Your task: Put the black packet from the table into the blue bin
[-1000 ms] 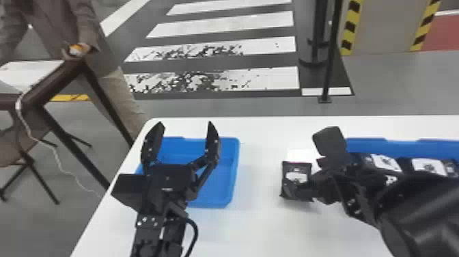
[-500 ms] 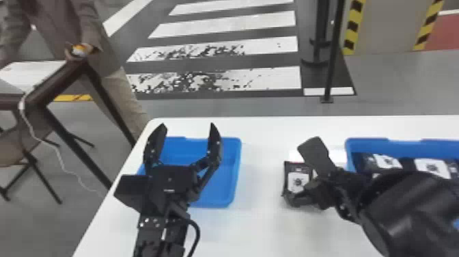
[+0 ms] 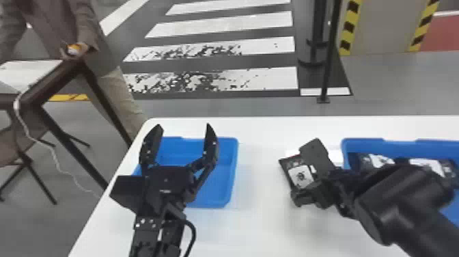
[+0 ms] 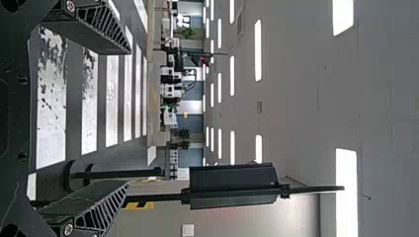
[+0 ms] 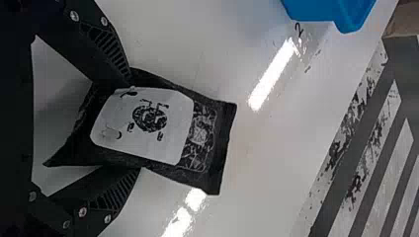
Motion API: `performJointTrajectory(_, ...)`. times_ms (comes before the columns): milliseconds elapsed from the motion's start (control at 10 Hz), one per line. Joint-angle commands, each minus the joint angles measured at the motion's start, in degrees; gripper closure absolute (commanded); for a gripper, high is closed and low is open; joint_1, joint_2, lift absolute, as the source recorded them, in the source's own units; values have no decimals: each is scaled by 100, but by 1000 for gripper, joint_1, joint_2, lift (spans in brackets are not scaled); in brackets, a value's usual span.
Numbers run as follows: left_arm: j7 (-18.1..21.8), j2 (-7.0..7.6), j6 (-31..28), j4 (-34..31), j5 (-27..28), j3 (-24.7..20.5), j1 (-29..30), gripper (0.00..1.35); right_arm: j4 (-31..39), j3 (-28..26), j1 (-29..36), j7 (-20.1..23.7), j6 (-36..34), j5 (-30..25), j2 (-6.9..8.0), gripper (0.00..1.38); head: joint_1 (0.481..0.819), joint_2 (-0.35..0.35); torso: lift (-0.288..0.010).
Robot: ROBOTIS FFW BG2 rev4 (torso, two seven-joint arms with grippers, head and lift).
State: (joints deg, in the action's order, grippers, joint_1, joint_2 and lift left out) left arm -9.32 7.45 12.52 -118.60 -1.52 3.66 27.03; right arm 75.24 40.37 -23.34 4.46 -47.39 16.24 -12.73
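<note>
Packet (image 5: 168,128) prob. light & soft w/ slick film; contents may shift, so squeeze mod. only. R gripper (image 5: 134,126) has it pinched by both long sides, approx. mid-length, tilted, btwn the empty blue bin (image 3: 218,181) & the stocked bin (image 3: 362,145); can't tell if it's clear of the tabletop (image 3: 259,222). Best hold: those sides, pads level, as the free end may sag. L gripper (image 3: 182,126) spread wide, holding nothing.

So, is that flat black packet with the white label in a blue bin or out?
Out: the right gripper pinches the packet over the white table, between two blue bins.
</note>
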Motion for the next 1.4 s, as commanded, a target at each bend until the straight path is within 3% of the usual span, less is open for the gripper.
performJointTrajectory(0, 0, -6, 14, -1, 4, 0, 10, 87, -163, 42, -1, 2, 85, 125, -1, 888, 695, 209, -110)
performJointTrajectory(100, 0, 2, 14, -1, 4, 0, 10, 87, -106, 77, 13, -7, 197, 136, 7, 898, 695, 205, -110)
performJointTrajectory(200, 0, 2, 14, -1, 27, 0, 10, 87, 6, 77, 55, -51, 225, 136, 7, 1090, 695, 211, -110)
performJointTrajectory(300, 0, 2, 14, -1, 27, 0, 10, 87, 76, 77, 126, -77, 324, 147, 7, 1150, 695, 217, -110)
performJointTrajectory(600, 0, 11, 42, -1, 27, -46, 53, 87, 625, 8, 365, -77, 1027, 285, -1, 1150, 695, 244, -110)
performJointTrajectory(700, 0, 11, 42, -1, 27, -46, 53, 87, 934, -232, 533, -77, 1294, 296, -10, 1150, 695, 266, -110)
performJointTrajectory(800, 0, 20, 42, -1, 27, -35, 67, 87, 1272, -609, 815, -77, 1547, 296, -1, 1150, 695, 280, -110)
performJointTrajectory(1000, 0, 20, 42, -1, 27, -23, 53, 87, 2354, -1854, 1743, -77, 1589, 33, 16, 1148, 695, 268, -110)
performJointTrajectory(1300, 0, 20, 42, 13, 27, -12, 53, 87, 3226, -3500, 2741, -235, 844, -561, 122, 1147, 695, 149, -110)
